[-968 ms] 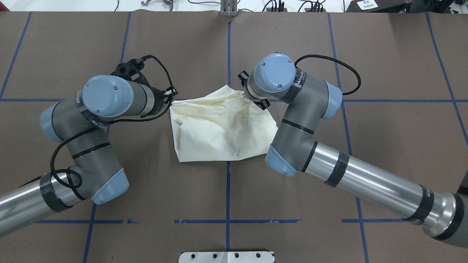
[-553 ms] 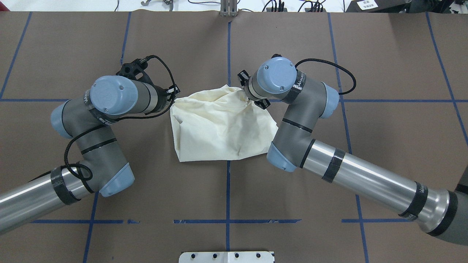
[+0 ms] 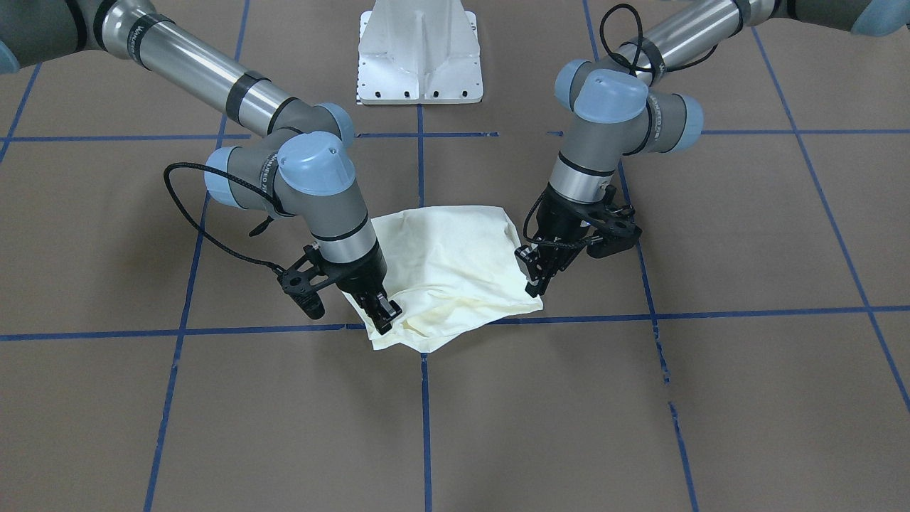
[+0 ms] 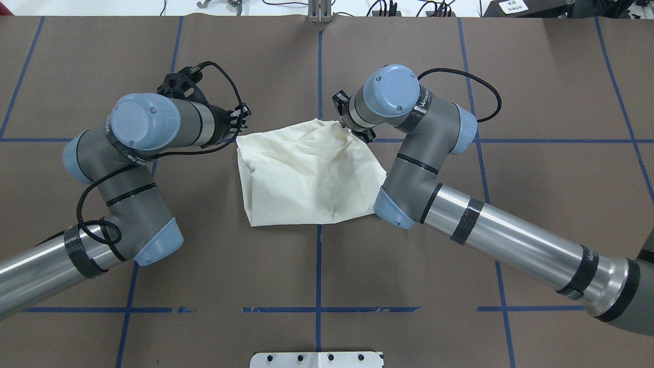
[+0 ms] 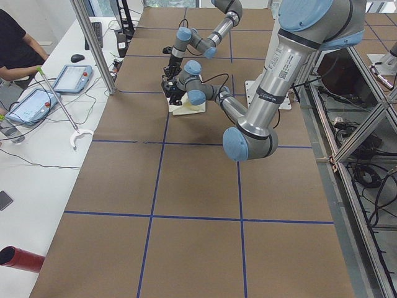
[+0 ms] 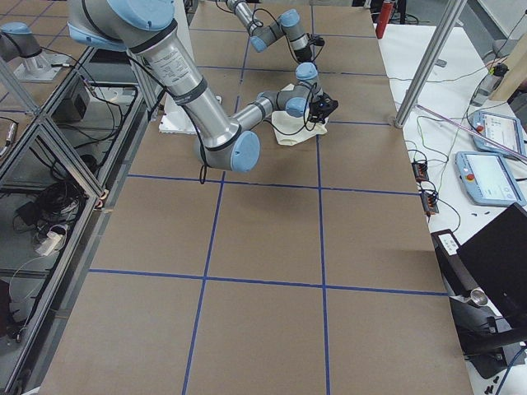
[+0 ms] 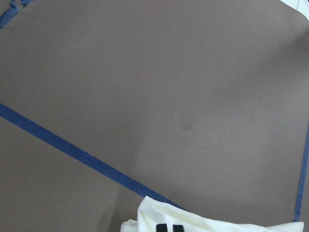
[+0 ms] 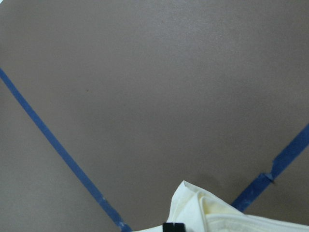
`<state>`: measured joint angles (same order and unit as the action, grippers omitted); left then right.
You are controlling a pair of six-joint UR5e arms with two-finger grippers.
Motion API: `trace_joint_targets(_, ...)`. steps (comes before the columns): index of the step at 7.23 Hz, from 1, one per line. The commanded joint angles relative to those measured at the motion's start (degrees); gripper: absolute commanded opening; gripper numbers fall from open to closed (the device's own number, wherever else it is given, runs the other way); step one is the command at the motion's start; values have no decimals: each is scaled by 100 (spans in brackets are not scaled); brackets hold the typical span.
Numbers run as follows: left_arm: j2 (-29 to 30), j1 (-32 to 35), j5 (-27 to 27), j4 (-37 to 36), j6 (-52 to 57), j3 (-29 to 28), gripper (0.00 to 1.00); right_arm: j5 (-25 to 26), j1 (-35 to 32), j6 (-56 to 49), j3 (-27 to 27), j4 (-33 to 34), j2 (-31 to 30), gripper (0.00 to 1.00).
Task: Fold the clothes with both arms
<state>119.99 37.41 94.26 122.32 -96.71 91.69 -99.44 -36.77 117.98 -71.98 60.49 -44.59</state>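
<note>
Clock refs: overhead view, 12 = away from robot.

Base plate (image 4: pixel 317 359) sits at the near table edge, on the centre tape line (image 4: pixel 319 266). Left arm (image 4: pixel 138 189) enters from 8 o'clock, right arm (image 4: pixel 490 240) from 4 o'clock. Both reach forward and bend in toward the middle of the brown table (image 4: pixel 460 76).

Shirt (image 4: pixel 306 176): folded to a rough 4-sided bundle, plain cream side up. It lies on the table across the centre line, just on the near side of the cross line. Near edge fairly straight. Far edge rumpled, with creases running toward its 1 o'clock corner.

Right gripper (image 3: pixel 382 313): at the shirt's 1 o'clock corner, fingers pressed together on the cloth, which gathers into folds at the tips. Wrist view shows the tips closed with a cream fold beside them.

Left gripper (image 7: pixel 169 227): at the shirt's 10 o'clock corner, pointing down. Wrist view shows 2 tips with a thin gap and cloth behind them. Cannot tell whether cloth is pinched or the tips hang just over it. In the front view the tips overlap the shirt edge, and that corner looks to lie flat.

Beyond the far edge: a white bench with tablets (image 5: pixel 31 105) and a person (image 5: pixel 15 43), only partly in frame.
</note>
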Motion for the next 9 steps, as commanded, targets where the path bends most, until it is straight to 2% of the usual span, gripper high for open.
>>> trace_joint_targets(1,-98,30,22,38,47,234,28,-5,-14,-3,0,-11,29,0)
trace_joint_targets(3,-554,4,5,90,47,437,28,-5,-32,-11,0,-11,30,0)
trace_joint_targets(4,-599,-75,22,56,4,594,28,-5,-32,-12,0,-11,56,8)
trace_joint_targets(5,-669,-310,5,29,-49,691,28,4,-58,-20,17,-11,65,34)
trace_joint_targets(6,-775,-617,-30,20,-49,718,27,4,-58,-20,35,-11,82,51)
trace_joint_targets(7,-854,-725,-39,11,-49,727,26,21,-58,-20,61,-46,117,60)
trace_joint_targets(9,-864,-779,-39,11,-49,718,26,39,-58,6,271,-46,275,69)
